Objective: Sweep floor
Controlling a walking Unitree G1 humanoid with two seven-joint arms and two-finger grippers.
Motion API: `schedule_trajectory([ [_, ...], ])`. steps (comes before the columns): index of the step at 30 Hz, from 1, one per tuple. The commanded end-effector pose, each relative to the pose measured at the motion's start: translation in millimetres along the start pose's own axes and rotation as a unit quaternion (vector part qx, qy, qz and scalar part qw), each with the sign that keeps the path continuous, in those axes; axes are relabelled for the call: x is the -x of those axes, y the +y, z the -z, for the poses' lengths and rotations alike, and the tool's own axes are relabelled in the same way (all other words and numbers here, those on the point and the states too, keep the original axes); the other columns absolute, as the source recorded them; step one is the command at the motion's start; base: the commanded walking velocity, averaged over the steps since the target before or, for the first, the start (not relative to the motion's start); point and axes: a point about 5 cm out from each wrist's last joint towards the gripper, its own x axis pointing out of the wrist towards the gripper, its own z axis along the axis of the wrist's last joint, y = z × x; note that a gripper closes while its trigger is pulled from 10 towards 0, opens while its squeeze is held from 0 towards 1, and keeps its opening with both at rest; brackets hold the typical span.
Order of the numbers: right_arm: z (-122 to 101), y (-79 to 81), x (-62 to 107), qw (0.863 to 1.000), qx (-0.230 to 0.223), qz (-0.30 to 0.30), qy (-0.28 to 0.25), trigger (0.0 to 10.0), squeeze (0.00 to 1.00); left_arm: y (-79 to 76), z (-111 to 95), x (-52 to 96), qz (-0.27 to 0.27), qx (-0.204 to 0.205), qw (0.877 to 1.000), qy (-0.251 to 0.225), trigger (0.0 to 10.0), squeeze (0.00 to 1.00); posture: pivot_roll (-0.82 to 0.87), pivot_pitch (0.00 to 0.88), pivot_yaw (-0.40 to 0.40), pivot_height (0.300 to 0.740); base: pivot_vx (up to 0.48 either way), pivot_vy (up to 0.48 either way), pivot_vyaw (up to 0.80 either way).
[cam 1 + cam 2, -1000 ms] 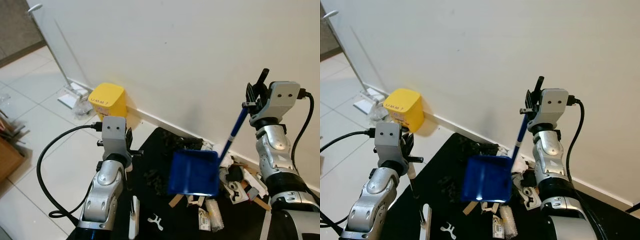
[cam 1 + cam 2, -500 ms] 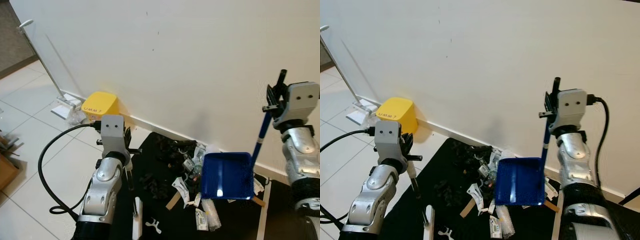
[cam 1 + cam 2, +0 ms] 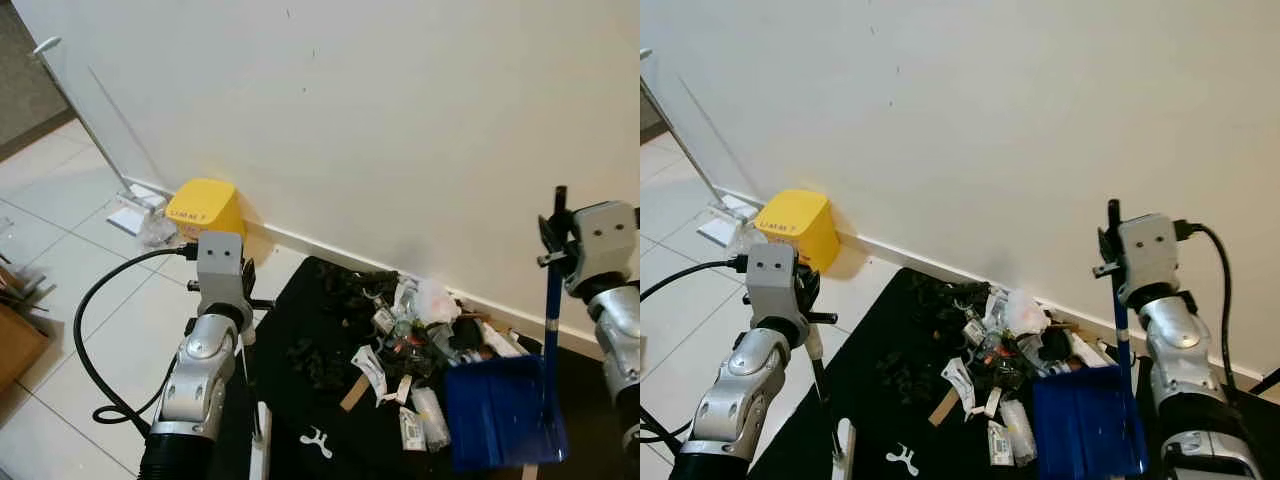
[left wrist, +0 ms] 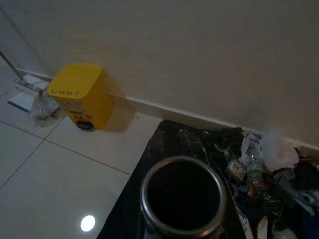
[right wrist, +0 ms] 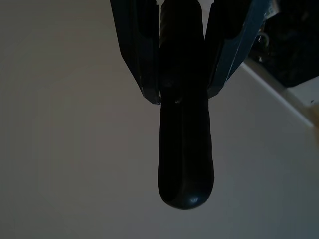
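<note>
A pile of litter (image 3: pixel 400 335), wrappers, sticks and dark scraps, lies on a black mat (image 3: pixel 300 400) against the wall. The blue dustpan (image 3: pixel 500 415) rests on the mat just right of the pile. Its blue pole rises to a black grip (image 5: pixel 183 149), and my right gripper (image 5: pixel 182 97) is shut on that grip, seen also as the right gripper (image 3: pixel 553 228) near the wall. My left gripper (image 3: pixel 245 290) is shut on the thin broom handle (image 3: pixel 822 390), whose metal tube end (image 4: pixel 182 196) faces the wrist camera. The white broom head (image 3: pixel 843 440) sits at the mat's left edge.
A yellow bin (image 3: pixel 205 205) stands by the wall to the left. A white pole (image 3: pixel 85 105) leans further left, with a clear bag (image 3: pixel 155 230) at its foot. A black cable (image 3: pixel 95 340) loops beside my left arm. A small white hook (image 3: pixel 318 440) lies on the mat.
My right arm has carried the dustpan from above the pile down to the mat on its right, uncovering the litter. The view has shifted as well. The left arm has barely moved.
</note>
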Motion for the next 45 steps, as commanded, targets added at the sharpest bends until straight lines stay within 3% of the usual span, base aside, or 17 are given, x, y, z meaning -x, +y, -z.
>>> schedule_trajectory([
  [1,-6.6,7.2,-2.6,0.999,0.029,-0.01,-0.026,10.0,0.0,16.3,-3.8,-0.2,-0.016,-0.02,1.0,-0.004,10.0,0.0,0.06,0.227,0.089,0.74,0.0,0.0,0.0],
  [12,-15.7,14.4,-8.1,0.997,0.057,-0.019,-0.056,10.0,0.0,36.0,-13.4,-4.7,-0.026,-0.019,0.999,-0.007,10.0,0.0,0.08,0.273,0.112,0.74,0.0,0.0,0.0],
  [21,-5.1,43.4,-2.6,0.994,0.076,-0.053,-0.058,10.0,0.0,49.8,-11.4,-4.1,-0.051,0.003,0.999,0.005,10.0,0.0,0.1,0.338,0.122,0.74,0.0,0.0,0.0],
  [28,-2.1,49.4,0.6,0.993,0.081,-0.065,-0.061,10.0,0.0,55.1,-14.8,-6.1,-0.06,0.013,0.998,0.003,10.0,0.0,0.11,0.349,0.125,0.74,0.0,0.0,0.0],
  [32,-0.2,58.0,3.9,0.994,0.055,-0.061,-0.068,10.0,0.0,54.0,-15.4,-9.9,-0.062,0.018,0.998,-0.004,10.0,0.0,0.11,0.348,0.129,0.74,0.0,0.0,0.0],
  [35,1.6,71.4,9.0,0.996,0.02,-0.05,-0.076,10.0,0.0,53.4,-17.0,-17.6,-0.064,0.03,0.997,-0.014,10.0,0.0,0.1,0.348,0.128,0.74,0.0,0.0,0.0],
  [40,4.4,89.8,17.1,0.995,-0.002,-0.046,-0.084,10.0,0.0,53.0,-21.8,-25.8,-0.06,0.047,0.997,-0.024,10.0,0.0,0.1,0.349,0.131,0.74,0.0,0.0,0.0],
  [43,4.3,99.7,20.2,0.995,-0.013,-0.046,-0.089,10.0,0.0,50.9,-23.4,-30.3,-0.052,0.081,0.995,-0.025,10.0,0.0,0.1,0.352,0.13,0.74,0.0,0.0,0.0],
  [45,1.6,114.9,22.7,0.993,-0.026,-0.057,-0.096,10.0,0.0,46.5,-23.9,-36.9,-0.037,0.118,0.992,-0.025,10.0,0.0,0.1,0.358,0.131,0.74,0.0,0.0,0.0],
])
